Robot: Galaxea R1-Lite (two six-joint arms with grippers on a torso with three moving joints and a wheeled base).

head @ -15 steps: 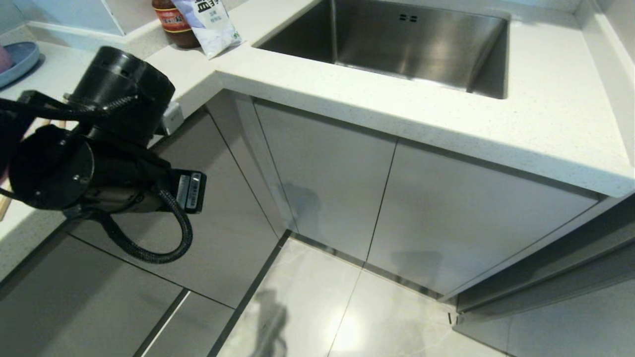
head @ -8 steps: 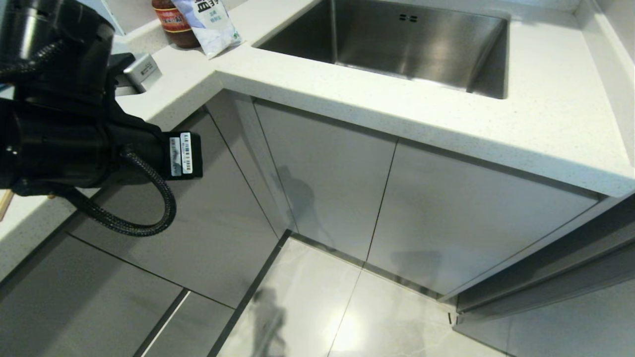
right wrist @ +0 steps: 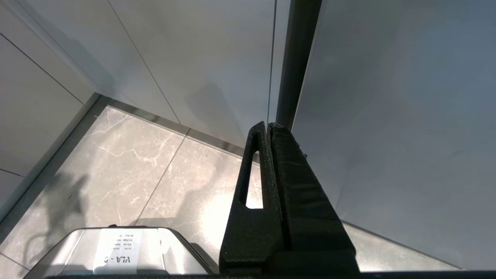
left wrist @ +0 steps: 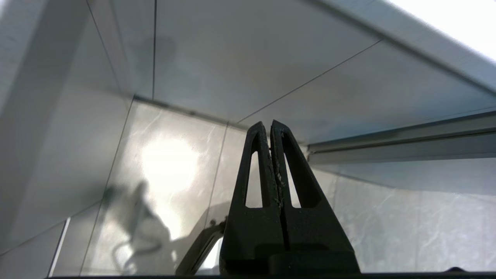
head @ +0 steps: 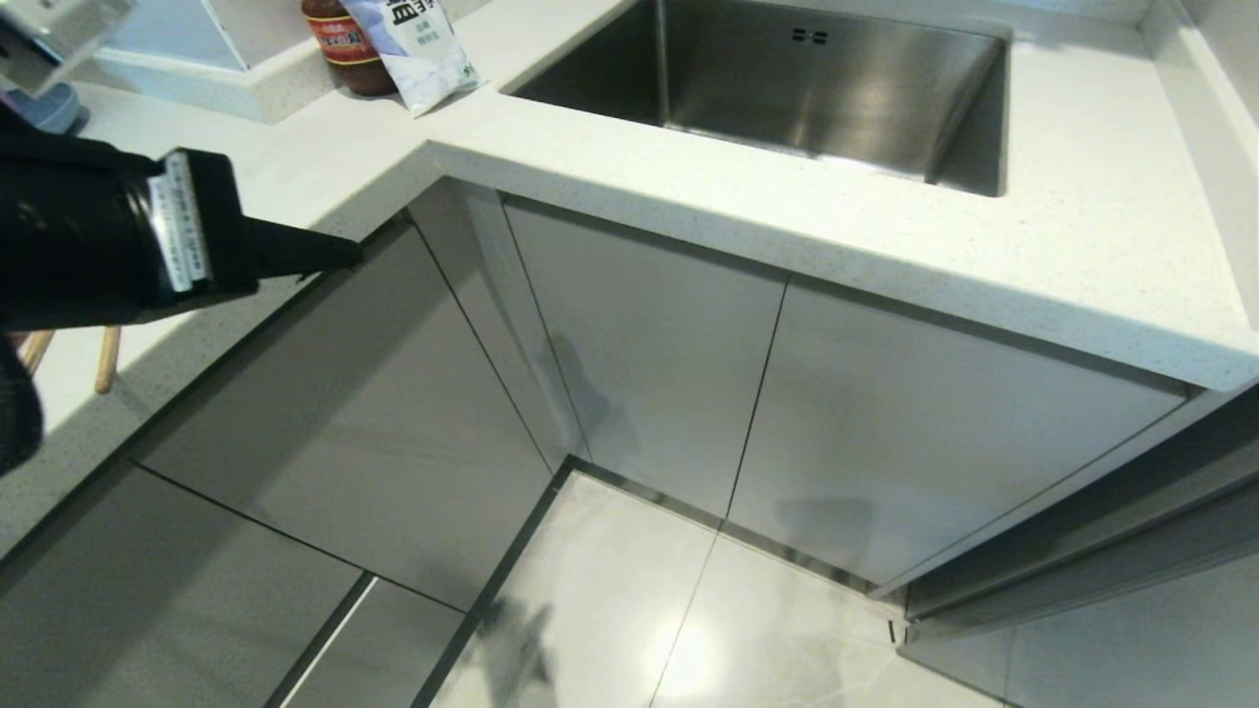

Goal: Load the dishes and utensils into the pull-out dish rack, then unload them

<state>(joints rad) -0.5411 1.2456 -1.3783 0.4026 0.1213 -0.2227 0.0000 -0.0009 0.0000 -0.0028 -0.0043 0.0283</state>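
My left gripper (head: pixel 352 258) is shut and holds nothing. It points down at a slant toward the right, just off the front edge of the left counter (head: pixel 295 177). In the left wrist view the gripper (left wrist: pixel 268 124) has cabinet fronts and floor tiles ahead of it. Two thin light wooden ends, the chopsticks (head: pixel 104 360), stick out from under the left arm on that counter. My right gripper (right wrist: pixel 267 124) is shut and empty, hanging low beside a cabinet door over the floor. The pull-out dish rack is out of view; every cabinet front I see is closed.
A steel sink (head: pixel 787 88) is set in the far counter. A brown jar (head: pixel 339 44) and a white bag (head: pixel 418 49) stand at the counter's corner. A blue plate's edge (head: pixel 47 106) shows far left. Pale floor tiles (head: pixel 689 629) lie below.
My left arm has risen and drawn back to the left, and its wrist has turned so the shut gripper now points down at a slant to the right. The chopsticks' ends now show beneath it.
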